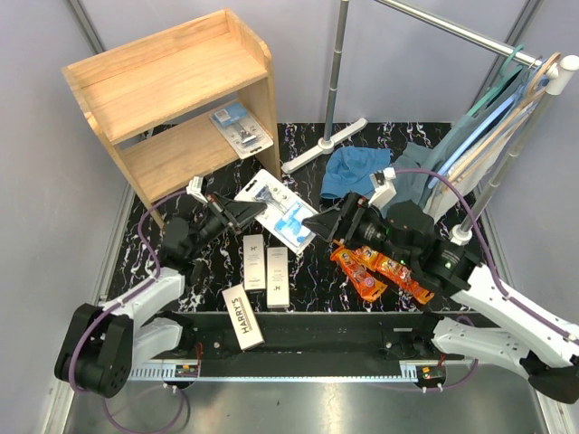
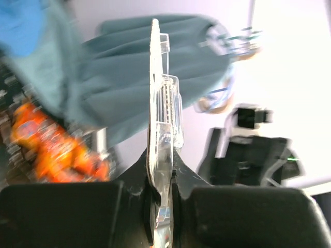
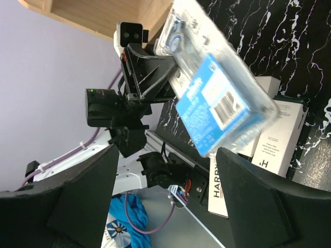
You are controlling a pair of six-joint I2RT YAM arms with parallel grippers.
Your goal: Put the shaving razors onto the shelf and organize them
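Observation:
My left gripper [image 1: 251, 210] is shut on the near-left edge of a blue-and-clear blister pack [image 1: 282, 213], which it holds tilted over the black mat. In the left wrist view the pack [image 2: 163, 98] stands edge-on between the closed fingers [image 2: 204, 175]. My right gripper [image 1: 317, 223] is open and empty just right of the pack; its wrist view shows the pack [image 3: 217, 88] ahead of the spread fingers [image 3: 258, 196]. A second blister pack [image 1: 241, 127] lies on the lower level of the wooden shelf [image 1: 167, 77]. Three Harry's boxes [image 1: 266, 268] and three orange packs [image 1: 378, 271] lie on the mat.
A metal clothes rack [image 1: 338, 63] with hanging cloths [image 1: 488, 136] stands at the back right, its white foot [image 1: 324, 145] on the mat. A blue cloth [image 1: 355, 170] lies behind my right gripper. The shelf's top level holds nothing.

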